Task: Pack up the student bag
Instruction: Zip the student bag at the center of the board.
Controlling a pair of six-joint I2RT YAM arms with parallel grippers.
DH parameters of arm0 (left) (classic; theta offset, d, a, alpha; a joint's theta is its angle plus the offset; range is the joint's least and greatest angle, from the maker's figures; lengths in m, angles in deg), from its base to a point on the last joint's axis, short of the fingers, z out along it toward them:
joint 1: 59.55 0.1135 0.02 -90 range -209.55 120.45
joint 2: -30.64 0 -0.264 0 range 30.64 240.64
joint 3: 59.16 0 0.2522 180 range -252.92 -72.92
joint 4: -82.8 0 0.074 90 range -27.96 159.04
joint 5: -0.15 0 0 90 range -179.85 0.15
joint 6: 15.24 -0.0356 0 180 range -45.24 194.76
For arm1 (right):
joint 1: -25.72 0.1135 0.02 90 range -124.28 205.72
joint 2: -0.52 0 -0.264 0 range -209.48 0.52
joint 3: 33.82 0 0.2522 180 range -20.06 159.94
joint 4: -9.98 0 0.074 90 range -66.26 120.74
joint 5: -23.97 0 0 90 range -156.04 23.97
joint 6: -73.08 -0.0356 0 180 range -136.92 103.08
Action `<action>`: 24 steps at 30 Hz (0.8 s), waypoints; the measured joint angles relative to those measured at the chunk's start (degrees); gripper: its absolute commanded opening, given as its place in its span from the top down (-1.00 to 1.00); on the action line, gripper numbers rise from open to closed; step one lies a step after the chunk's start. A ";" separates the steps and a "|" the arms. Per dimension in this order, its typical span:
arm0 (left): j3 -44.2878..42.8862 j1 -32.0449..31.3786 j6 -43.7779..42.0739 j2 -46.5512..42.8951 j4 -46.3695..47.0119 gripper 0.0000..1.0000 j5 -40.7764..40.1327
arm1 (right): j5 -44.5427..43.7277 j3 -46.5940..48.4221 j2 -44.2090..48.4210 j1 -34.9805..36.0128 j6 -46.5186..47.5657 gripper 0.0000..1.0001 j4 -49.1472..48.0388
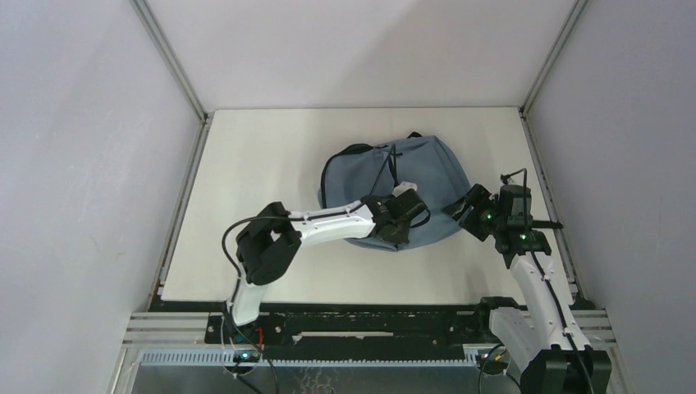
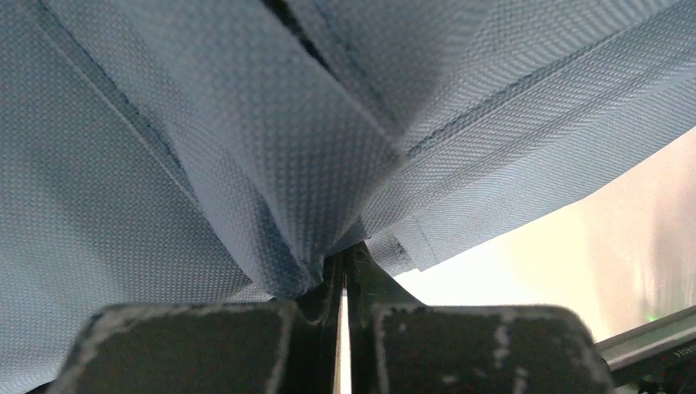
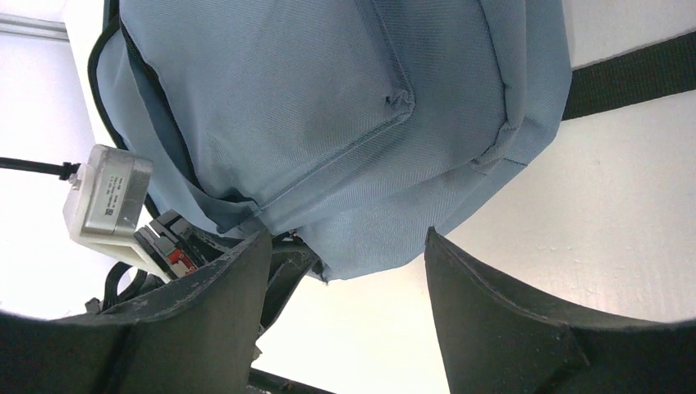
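Note:
The grey-blue student bag [image 1: 394,185] lies in the middle of the table, its front pocket [image 3: 279,107] facing the right wrist camera. My left gripper [image 1: 400,223] is at the bag's near edge, shut on a fold of its fabric [image 2: 287,213]; in the left wrist view the left gripper [image 2: 345,264] has its jaws pressed almost together on that fold. My right gripper [image 1: 461,211] hovers open at the bag's near right corner. In the right wrist view the right gripper [image 3: 345,246] has that corner [image 3: 369,246] hanging just above the gap, touching neither finger.
A black strap [image 3: 632,78] trails from the bag across the white table [image 1: 246,164]. Grey enclosure walls stand left, right and behind. An aluminium rail [image 1: 361,328] runs along the near edge by the arm bases.

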 measured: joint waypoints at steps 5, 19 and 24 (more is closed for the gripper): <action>6.78 0.15 -0.42 -5.51 5.44 1.00 3.02 | 0.46 0.00 0.04 0.85 -0.59 -0.55 -0.07; 10.82 1.62 -2.89 -13.07 10.97 1.00 16.74 | -1.75 -3.45 -5.29 17.03 -15.28 -0.48 -7.72; 11.52 2.16 -4.09 -13.16 11.30 1.00 17.49 | -2.64 -3.65 -9.84 17.00 -18.95 -0.30 -10.36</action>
